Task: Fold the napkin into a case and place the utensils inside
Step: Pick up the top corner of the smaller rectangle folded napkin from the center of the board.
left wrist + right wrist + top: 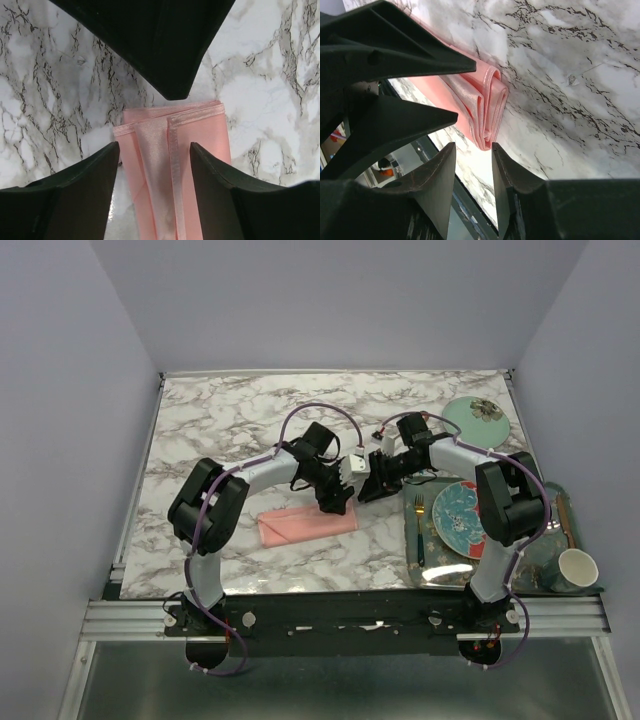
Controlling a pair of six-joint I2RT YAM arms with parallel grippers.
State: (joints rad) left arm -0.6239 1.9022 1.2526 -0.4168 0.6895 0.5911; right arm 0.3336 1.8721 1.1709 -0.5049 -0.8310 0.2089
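Left wrist view: the left fingers (80, 192) stand open astride the end of the folded napkin (200, 140) on the marble desk (55, 100). The right fingers (436, 182) are narrowly parted and empty, just beside its fold.

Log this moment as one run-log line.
napkin: folded narrow strip on table | left gripper: open over its end | right gripper: open at same end

No text, label, brand, number or sign can be read in any of the views.
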